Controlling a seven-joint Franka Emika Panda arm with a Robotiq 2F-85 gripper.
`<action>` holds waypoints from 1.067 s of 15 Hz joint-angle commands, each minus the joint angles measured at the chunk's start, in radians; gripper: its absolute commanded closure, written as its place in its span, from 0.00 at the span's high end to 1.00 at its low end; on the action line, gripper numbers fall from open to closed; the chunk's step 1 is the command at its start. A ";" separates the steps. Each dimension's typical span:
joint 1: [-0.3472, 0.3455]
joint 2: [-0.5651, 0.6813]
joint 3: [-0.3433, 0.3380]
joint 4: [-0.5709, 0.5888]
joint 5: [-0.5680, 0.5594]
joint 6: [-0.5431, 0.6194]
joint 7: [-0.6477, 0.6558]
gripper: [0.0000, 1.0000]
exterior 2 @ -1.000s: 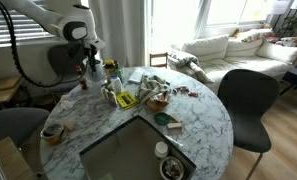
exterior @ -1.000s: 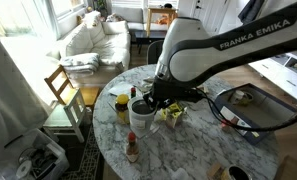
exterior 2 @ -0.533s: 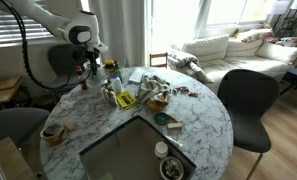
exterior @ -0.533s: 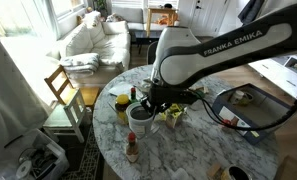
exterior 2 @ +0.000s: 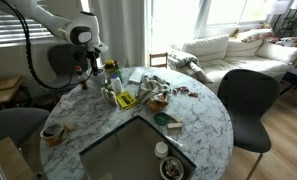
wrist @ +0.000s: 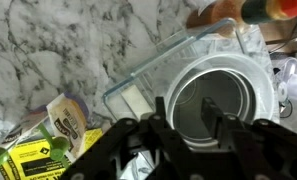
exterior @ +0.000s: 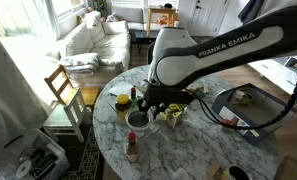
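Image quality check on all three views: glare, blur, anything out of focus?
Wrist view: very close and soft; the claw is a dark blur over the cup, and the table marbling is a bit sharper. In an exterior view the windows are blown out and the arm fills much of the frame. In an exterior view the windows are also overexposed; the claw is small, with little detail.

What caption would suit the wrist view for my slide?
Open gripper poised over a white cup, yellow packets beside it on the marble table.
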 commanded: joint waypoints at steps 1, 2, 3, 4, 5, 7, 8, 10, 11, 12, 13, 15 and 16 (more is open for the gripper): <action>0.020 -0.030 -0.019 0.007 0.011 0.006 -0.007 0.75; 0.020 -0.042 -0.020 0.008 0.012 0.007 -0.004 0.82; 0.021 -0.055 -0.020 0.012 0.011 0.003 -0.001 0.91; 0.020 -0.073 -0.021 0.013 0.007 -0.006 -0.002 0.97; 0.018 -0.095 -0.022 0.008 0.000 -0.011 -0.010 1.00; 0.013 -0.148 -0.024 -0.005 -0.023 -0.023 -0.041 1.00; 0.010 -0.175 -0.023 -0.007 -0.028 -0.027 -0.065 1.00; -0.001 -0.238 -0.017 -0.026 -0.026 -0.048 -0.150 1.00; -0.007 -0.265 -0.016 -0.030 -0.016 -0.062 -0.194 1.00; -0.015 -0.295 -0.015 -0.040 -0.007 -0.081 -0.233 1.00; -0.022 -0.327 -0.017 -0.053 -0.002 -0.096 -0.263 1.00; -0.033 -0.397 -0.021 -0.083 -0.009 -0.157 -0.308 1.00; -0.037 -0.436 -0.023 -0.101 -0.015 -0.170 -0.325 1.00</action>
